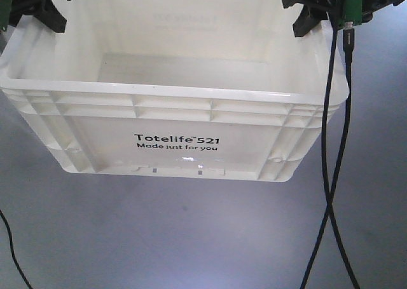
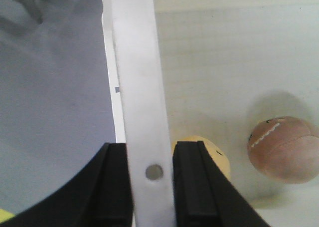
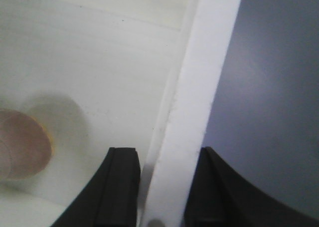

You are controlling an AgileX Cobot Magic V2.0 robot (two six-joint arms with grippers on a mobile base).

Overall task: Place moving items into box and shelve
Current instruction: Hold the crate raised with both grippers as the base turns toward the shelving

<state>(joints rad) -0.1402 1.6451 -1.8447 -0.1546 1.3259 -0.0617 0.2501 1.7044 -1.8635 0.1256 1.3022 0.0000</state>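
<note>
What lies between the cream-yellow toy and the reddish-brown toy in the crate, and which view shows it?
Nothing: only bare floor of the crate separates the cream-yellow toy and the reddish-brown toy. The left wrist view shows it.

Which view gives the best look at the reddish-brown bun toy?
The left wrist view: the reddish-brown toy lies nearly whole on the box floor, its pale stripe visible. The right wrist view catches only a blurred part at its left edge. The front view does not show it.
</note>
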